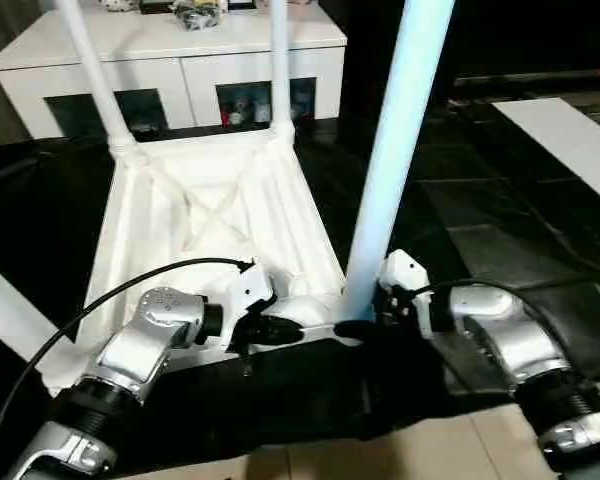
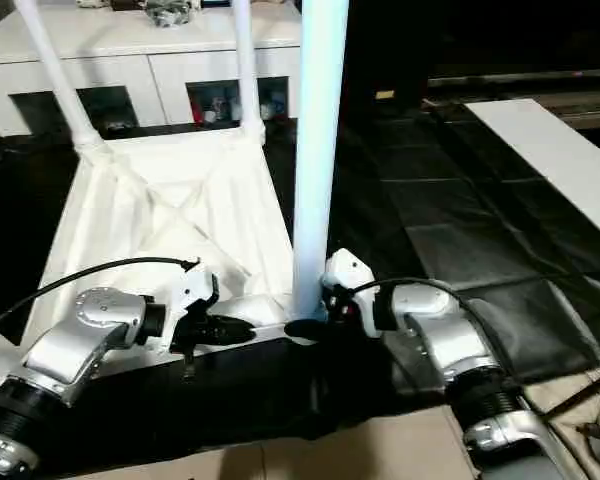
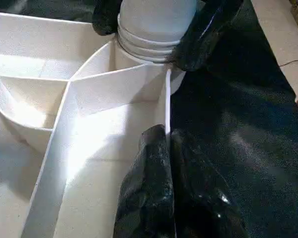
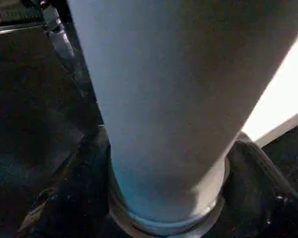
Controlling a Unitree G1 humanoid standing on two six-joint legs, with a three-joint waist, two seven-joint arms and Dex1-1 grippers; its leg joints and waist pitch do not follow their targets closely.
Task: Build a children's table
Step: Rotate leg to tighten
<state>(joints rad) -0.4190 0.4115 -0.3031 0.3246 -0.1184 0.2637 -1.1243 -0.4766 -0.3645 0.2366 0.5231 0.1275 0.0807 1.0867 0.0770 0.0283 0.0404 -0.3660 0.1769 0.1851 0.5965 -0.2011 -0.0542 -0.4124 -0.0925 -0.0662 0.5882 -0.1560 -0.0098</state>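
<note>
At far left of the head views, a white tapered tubular leg (image 1: 5, 310) slants out from the near-left corner of the upturned white plastic rectangular tabletop (image 1: 140, 240), which lies X-ribbed underside up on a black floor covering (image 1: 450, 230). Two more white legs, a far-left leg (image 1: 92, 70) and a far-right leg (image 1: 279, 60), stand upright in the far corner sockets. Behind them stands a white cabinet with dark glass doors (image 1: 180, 60). Nearer, the left end effector (image 1: 280, 333) reaches toward the near-right corner; the left wrist view shows its black fingers (image 3: 154, 193) pinched closed on the tabletop's thin near rim, one finger on each side. Just beside it, the fourth white leg (image 1: 395, 150) rises upright from the near-right corner socket. The right end effector (image 1: 365, 328) clasps this leg's base, its black fingers (image 4: 260, 183) on either side just above the socket. At far right, a flat white board (image 1: 570, 140) lies on the floor covering, well apart.
</note>
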